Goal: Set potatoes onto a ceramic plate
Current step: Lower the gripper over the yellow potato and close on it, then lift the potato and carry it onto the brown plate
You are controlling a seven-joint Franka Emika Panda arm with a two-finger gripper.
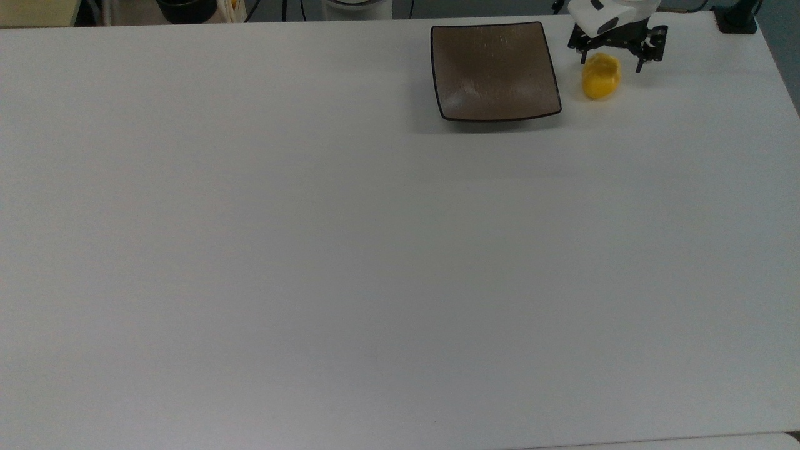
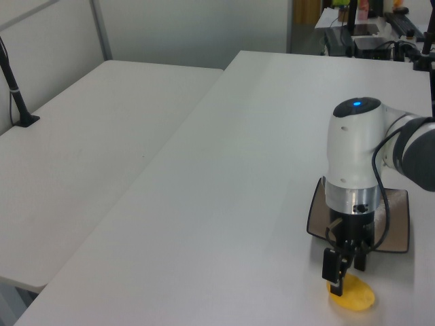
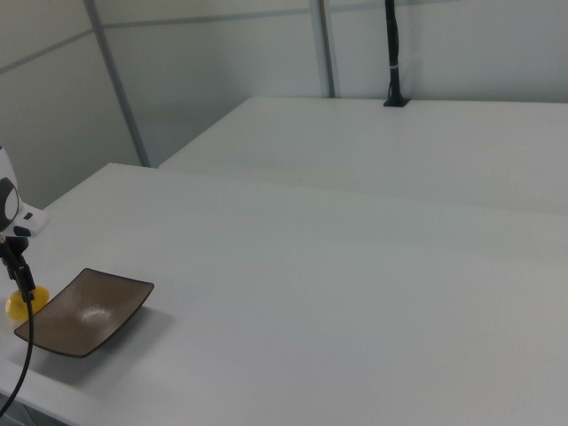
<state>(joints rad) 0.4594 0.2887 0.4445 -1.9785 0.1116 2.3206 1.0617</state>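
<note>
The potatoes (image 1: 601,77) are one small yellow lump lying on the white table just right of the ceramic plate (image 1: 494,72) in the top view. The square brown plate holds nothing. My gripper (image 1: 612,60) is open and low over the lump, one finger on each side of its far end. In the left view the gripper (image 2: 345,268) hangs right above the potatoes (image 2: 355,297), with the plate (image 2: 397,227) behind it. The right view has the potatoes (image 3: 15,306) beside the plate (image 3: 84,311) at the right view's far left.
A black post base (image 1: 736,19) stands at the table's top-right corner in the top view, and dark containers (image 1: 185,9) sit beyond the far edge. A second white table (image 2: 81,156) lies to the left view's left. The arm's cable (image 3: 25,355) hangs near the plate.
</note>
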